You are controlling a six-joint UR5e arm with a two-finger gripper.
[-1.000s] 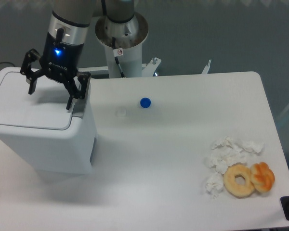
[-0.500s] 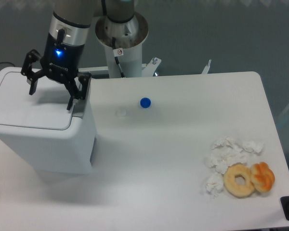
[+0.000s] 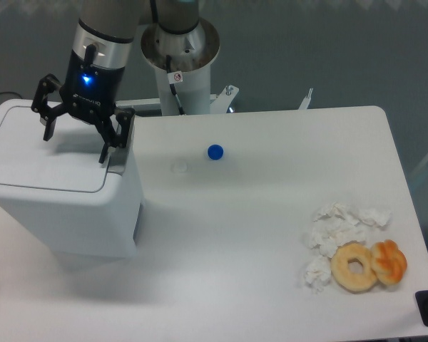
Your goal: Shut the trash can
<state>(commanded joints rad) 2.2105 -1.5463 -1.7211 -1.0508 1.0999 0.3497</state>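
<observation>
Camera view. The bin (image 3: 60,203) stands at the table's (image 3: 271,228) left edge, about nine o'clock from the table's middle. It is white and boxy, and its flat lid (image 3: 46,160) lies down level on top. A grey tab (image 3: 118,161) sits at the lid's right edge.

The gripper (image 3: 75,141) hangs over the lid's far right part, at about one o'clock from the lid's middle. Its black fingers (image 3: 107,142) are spread wide, with nothing between them. The right fingertip points down just beside the grey tab; whether it touches the lid cannot be told. A blue light shows on the wrist (image 3: 88,78).

On the table, a blue cap (image 3: 215,152) lies at about eleven o'clock from the table's middle, well apart from the bin. A faint white disc (image 3: 179,167) lies near it, at the cap's eight o'clock.

At the table's four o'clock corner lies a heap of crumpled tissues (image 3: 340,229). A ring doughnut (image 3: 354,266) touches the heap at its five o'clock, and a browner pastry (image 3: 389,261) lies against the doughnut's right side.

The arm's base (image 3: 180,50) stands beyond the table's far edge at twelve o'clock.
</observation>
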